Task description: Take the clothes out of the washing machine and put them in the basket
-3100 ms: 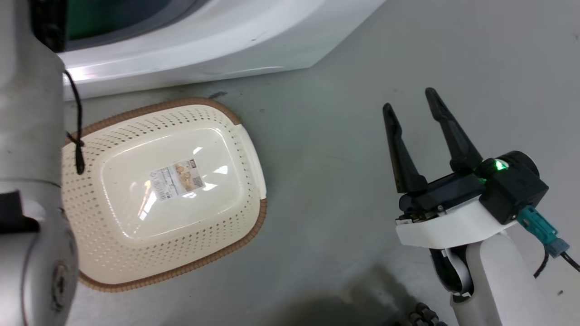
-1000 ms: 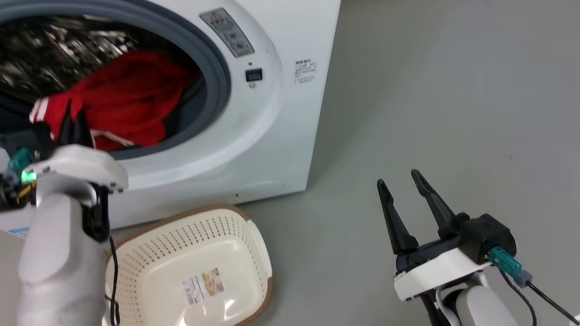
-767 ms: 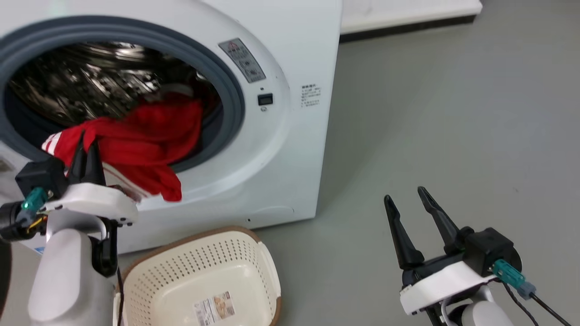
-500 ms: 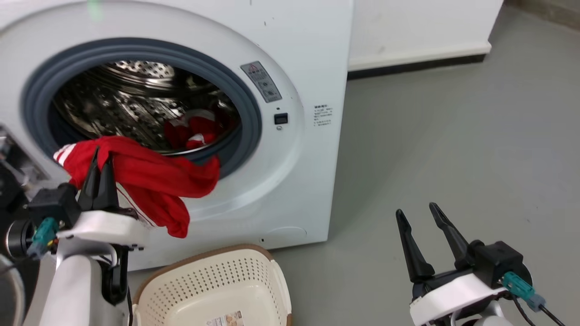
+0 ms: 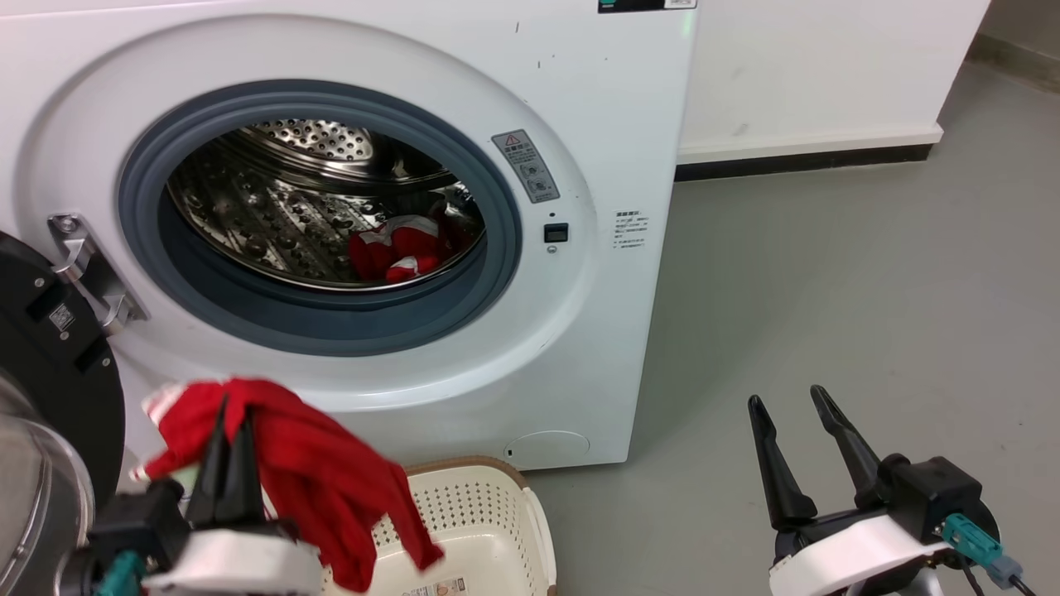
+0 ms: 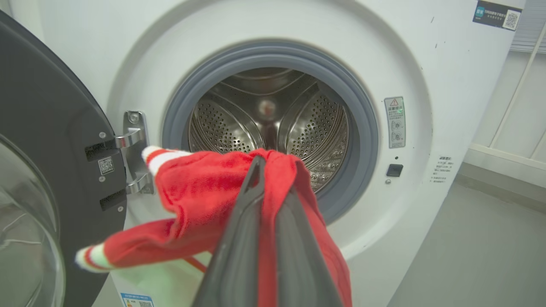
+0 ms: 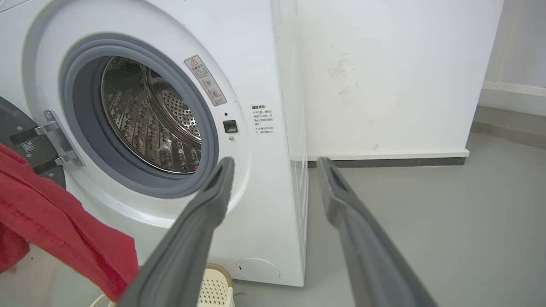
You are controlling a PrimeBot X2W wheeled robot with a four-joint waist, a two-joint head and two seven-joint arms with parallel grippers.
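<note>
The white washing machine (image 5: 580, 99) stands with its grey-rimmed porthole open. My left gripper (image 5: 232, 410) is shut on a red garment with white stripes (image 5: 315, 480), which hangs clear of the machine above the cream basket (image 5: 489, 513) on the floor. In the left wrist view my left gripper (image 6: 273, 170) pinches this red garment (image 6: 200, 192) in front of the washing machine (image 6: 426, 64). More red and white clothes (image 5: 402, 248) lie deep in the steel drum. My right gripper (image 5: 787, 401) is open and holds nothing over the floor to the right. In the right wrist view my right gripper (image 7: 275, 164) faces the washing machine (image 7: 256, 64), with the hanging garment (image 7: 55, 226) at left.
The black-framed glass door (image 5: 50, 397) stands swung open at the far left on its metal hinge (image 5: 87, 265). Grey floor (image 5: 869, 290) stretches to the right of the machine. A white wall with a dark skirting board (image 5: 803, 157) runs behind.
My left gripper has pulled the red garment fully out of the porthole and moved it toward the basket. The head view has tilted up. The right gripper stays open.
</note>
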